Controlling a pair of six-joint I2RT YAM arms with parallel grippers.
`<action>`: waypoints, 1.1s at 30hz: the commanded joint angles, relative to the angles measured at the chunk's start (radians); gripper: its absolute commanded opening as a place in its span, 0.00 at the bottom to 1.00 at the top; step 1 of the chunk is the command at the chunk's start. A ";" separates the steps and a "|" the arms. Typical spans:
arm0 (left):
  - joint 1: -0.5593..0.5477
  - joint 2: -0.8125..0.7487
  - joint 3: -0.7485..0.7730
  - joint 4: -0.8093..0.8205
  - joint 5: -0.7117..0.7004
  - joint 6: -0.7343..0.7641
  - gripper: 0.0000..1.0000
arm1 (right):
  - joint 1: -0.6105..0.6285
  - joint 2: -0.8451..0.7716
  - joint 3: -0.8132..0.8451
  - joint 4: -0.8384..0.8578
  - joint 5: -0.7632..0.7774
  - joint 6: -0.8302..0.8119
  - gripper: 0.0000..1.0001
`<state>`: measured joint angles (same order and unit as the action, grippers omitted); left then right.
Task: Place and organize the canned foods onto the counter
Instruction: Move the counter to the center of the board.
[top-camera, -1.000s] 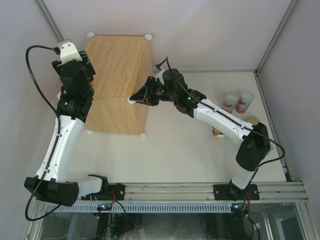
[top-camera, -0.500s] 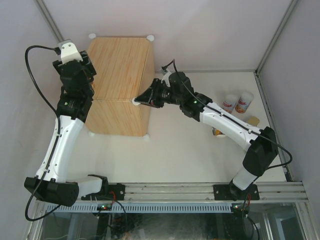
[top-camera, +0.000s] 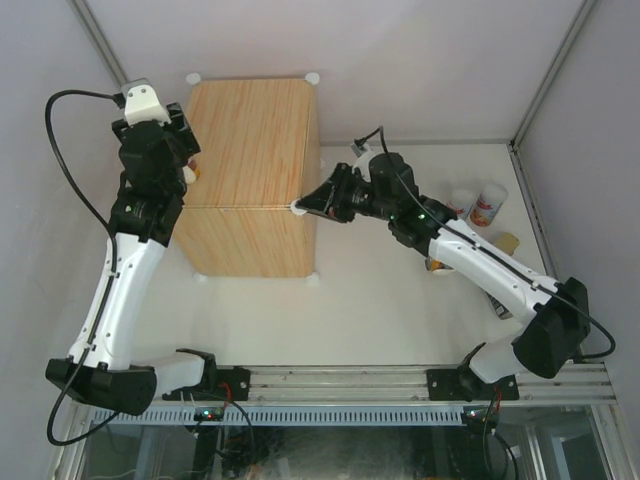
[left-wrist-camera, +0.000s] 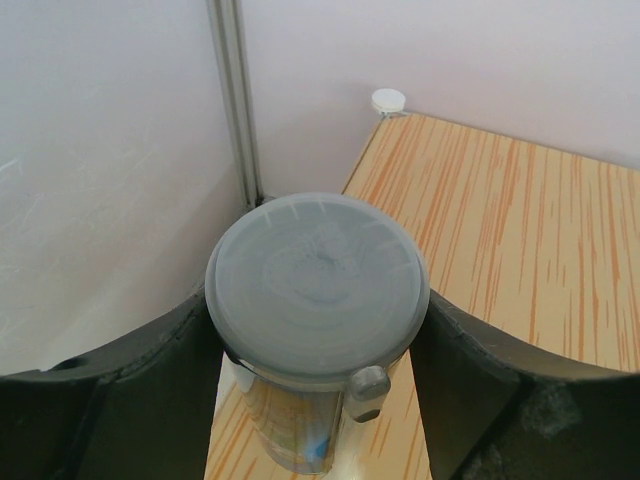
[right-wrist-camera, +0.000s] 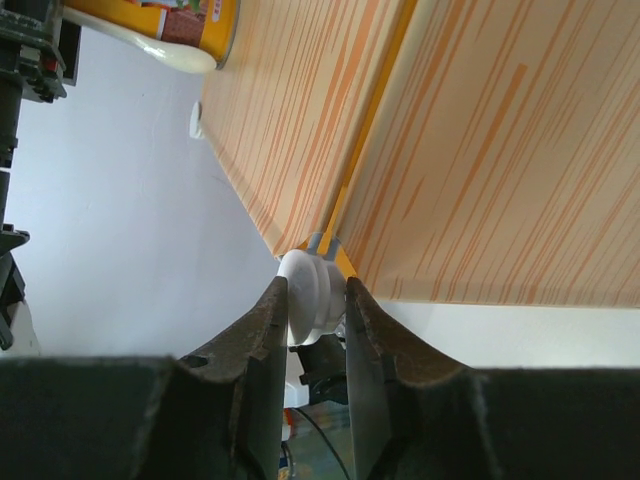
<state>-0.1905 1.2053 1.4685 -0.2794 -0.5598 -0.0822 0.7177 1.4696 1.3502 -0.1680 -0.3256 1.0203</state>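
1. The right gripper (right-wrist-camera: 312, 298) is clamping its two fingers together on a white knob (right-wrist-camera: 303, 275) at the near right corner of the counter's (top-camera: 250, 130) top. It is pulling the big box to the right while the other arm is working over it.
2. The left gripper (left-wrist-camera: 317, 325) is pinching a tall can (left-wrist-camera: 317, 270) by its sides just under the grey lid. It is holding the can upright over the left edge of the counter's top, near the far left corner.
3. Whether the can's base is already resting on the wood, I cannot tell. The level grip from the side suits setting it straight down.
4. Toward the far right corner of the tabletop (top-camera: 380, 300), two short white-red cans (top-camera: 460, 206) are standing side by side, with a flat tin (top-camera: 508, 240) just nearer than them.
5. Another can (top-camera: 437, 265) is sitting half hidden beneath the right arm.
6. That arm is stretching across the tabletop above those cans. While it is occupied with the knob, it likely cannot be fetching them.
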 joint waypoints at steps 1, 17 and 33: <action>-0.037 -0.013 0.126 0.026 0.067 -0.025 0.00 | -0.043 -0.117 -0.032 0.004 0.010 -0.033 0.00; -0.214 0.045 0.213 -0.109 0.136 -0.042 0.00 | -0.181 -0.288 -0.158 -0.068 -0.031 -0.067 0.00; -0.359 0.062 0.263 -0.189 0.115 -0.023 0.00 | -0.393 -0.568 -0.305 -0.194 -0.088 -0.112 0.00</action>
<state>-0.5255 1.2705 1.6299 -0.5041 -0.4328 -0.1143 0.3710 0.9947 1.0382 -0.3290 -0.3954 0.9478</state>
